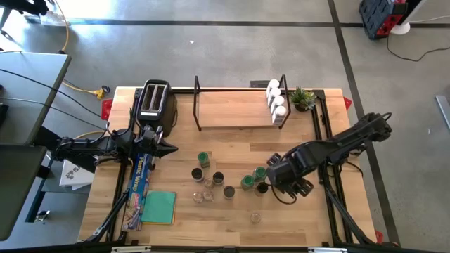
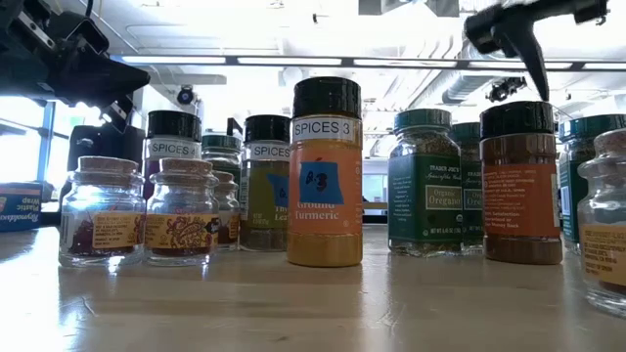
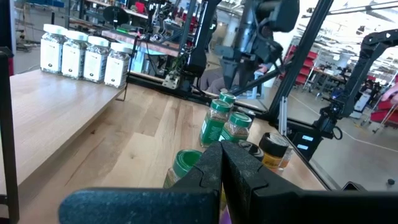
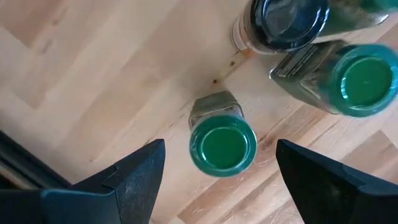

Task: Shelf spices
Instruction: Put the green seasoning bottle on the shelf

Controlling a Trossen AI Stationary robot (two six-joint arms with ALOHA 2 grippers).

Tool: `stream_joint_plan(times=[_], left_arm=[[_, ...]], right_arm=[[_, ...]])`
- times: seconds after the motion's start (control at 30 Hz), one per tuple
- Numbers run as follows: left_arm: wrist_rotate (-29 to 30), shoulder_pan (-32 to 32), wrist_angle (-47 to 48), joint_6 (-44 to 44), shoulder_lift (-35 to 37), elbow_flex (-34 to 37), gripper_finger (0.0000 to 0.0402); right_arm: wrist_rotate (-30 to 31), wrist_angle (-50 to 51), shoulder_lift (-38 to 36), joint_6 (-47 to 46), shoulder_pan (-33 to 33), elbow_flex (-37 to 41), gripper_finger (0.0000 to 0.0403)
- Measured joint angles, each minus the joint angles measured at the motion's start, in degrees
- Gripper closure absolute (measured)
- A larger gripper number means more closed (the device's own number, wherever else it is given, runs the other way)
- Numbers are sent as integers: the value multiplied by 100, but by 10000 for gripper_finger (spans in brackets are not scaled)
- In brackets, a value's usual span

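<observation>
High view: the light wooden shelf with black wire uprights point(image 1: 235, 105) stands at the table's far edge, four white-lidded spice jars point(image 1: 277, 102) lined up at its right end. A small green potted plant point(image 1: 304, 98) sits just right of it, a black-and-silver toaster point(image 1: 155, 100) to its left. Loose spice jars point(image 1: 223, 181) cluster mid-table. The right gripper point(image 1: 273, 177) hangs just beside a green-lidded jar point(image 1: 260, 173); the left gripper point(image 1: 167, 147) waits near the toaster, by one end of a blue plastic wrap box point(image 1: 138, 184) with a teal pad point(image 1: 159, 206) beside it.

Low view: a dark-lidded yellow turmeric jar point(image 2: 325, 174) stands foremost, two cork-stoppered glass jars point(image 2: 139, 210) left of it, a brown-filled dark-lidded jar point(image 2: 521, 183) right.

Left wrist view: the left fingers point(image 3: 231, 169) are pressed together, holding nothing; green-lidded jars lie ahead.

Right wrist view: the right fingers point(image 4: 144, 170) stand wide apart, either side of the green lid point(image 4: 222, 147), not touching it. A second green-lidded jar point(image 4: 363, 78) and a dark-lidded jar point(image 4: 291, 22) crowd close beyond.
</observation>
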State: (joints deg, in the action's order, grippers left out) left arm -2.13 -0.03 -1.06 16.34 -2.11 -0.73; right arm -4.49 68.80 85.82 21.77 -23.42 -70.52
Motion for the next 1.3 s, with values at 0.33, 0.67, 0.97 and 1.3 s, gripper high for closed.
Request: stream_joint_plan(times=[0.33,0.67,0.97,1.3], left_arm=[[0,0,0,1,2,0,401],[0,0,-2,1,0,0,401],[0,0,0,0,0,0,401],[0,1,-1,0,0,0,401]], right_arm=[[4,-721,2,279,111,613,100],[-4,-947,2,227,131,1049,120],[-330,-1051,9,-445,131,945,212],[-708,859,9,-3029,889,-846,212]])
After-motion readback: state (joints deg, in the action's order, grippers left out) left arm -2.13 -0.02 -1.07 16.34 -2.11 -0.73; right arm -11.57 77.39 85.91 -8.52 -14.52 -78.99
